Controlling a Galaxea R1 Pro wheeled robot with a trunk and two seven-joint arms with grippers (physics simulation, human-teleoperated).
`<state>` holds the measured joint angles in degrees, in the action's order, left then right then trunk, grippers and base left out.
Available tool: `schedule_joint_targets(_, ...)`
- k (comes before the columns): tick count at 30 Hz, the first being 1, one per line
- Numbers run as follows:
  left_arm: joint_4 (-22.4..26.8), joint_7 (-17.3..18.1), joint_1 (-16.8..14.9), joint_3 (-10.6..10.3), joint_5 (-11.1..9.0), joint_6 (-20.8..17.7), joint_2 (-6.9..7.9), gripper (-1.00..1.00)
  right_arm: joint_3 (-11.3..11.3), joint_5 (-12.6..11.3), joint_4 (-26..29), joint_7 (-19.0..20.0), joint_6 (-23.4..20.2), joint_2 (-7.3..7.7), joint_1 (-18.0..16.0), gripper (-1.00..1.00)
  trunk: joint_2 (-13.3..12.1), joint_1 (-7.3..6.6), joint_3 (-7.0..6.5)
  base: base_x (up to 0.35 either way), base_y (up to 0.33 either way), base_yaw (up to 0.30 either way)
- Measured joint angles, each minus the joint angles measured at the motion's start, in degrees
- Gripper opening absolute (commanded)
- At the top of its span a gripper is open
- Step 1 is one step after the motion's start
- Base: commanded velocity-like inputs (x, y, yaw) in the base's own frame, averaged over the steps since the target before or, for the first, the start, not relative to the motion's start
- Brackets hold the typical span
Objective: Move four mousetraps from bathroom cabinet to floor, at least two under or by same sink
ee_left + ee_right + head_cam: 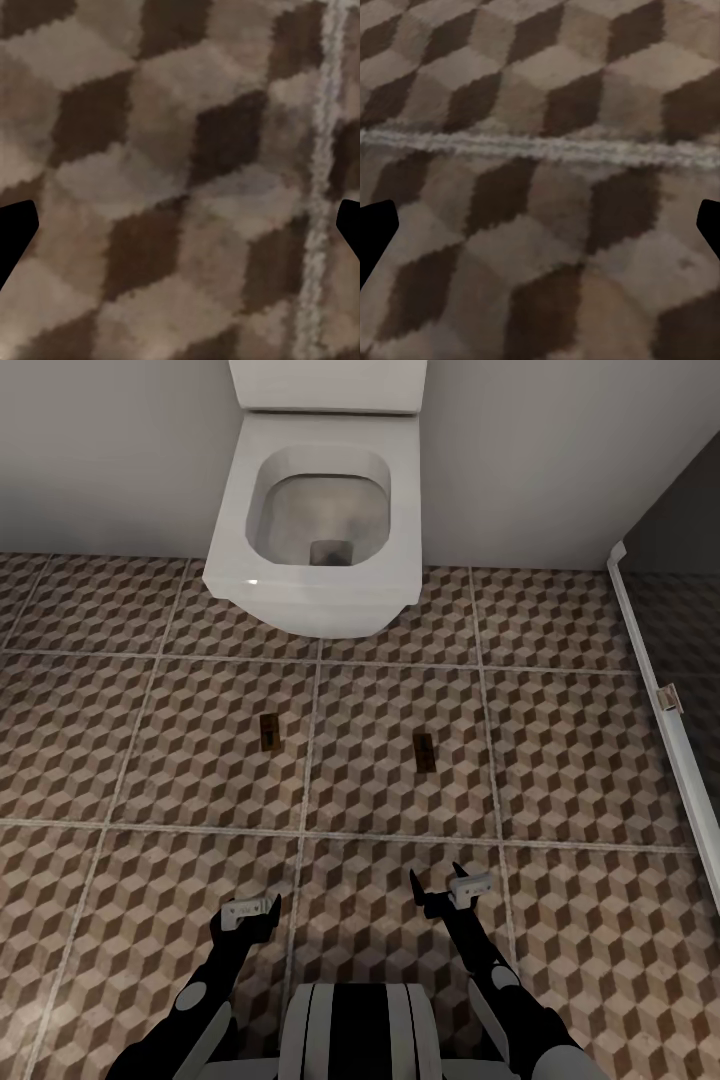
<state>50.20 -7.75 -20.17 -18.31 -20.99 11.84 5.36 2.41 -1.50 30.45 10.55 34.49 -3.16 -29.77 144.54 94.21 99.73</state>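
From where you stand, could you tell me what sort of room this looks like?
A bathroom, most likely: a white toilet stands against the wall, the bathroom floor is cube-patterned tile, and a glass panel at the right edge may be a shower screen.

Head downward; wrists close over floor (pixel 560 780)

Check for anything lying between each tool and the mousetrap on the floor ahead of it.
Nothing visible. Only bare bathroom floor lies between the left tool and the left mousetrap, and between the right tool and the right mousetrap. The toilet sits beyond both.
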Motion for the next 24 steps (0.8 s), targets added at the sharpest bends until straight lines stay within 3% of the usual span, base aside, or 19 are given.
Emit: schedule_joint_targets(24, -0.1, 0.0, 0.0, 0.0, 0.0, -0.2, -0.01, 1.0, 0.0, 0.0, 0.0, 0.0, 0.0, 0.0, 0.0, 1.0, 0.0, 0.0, 0.0, 0.0, 0.0, 0.0)
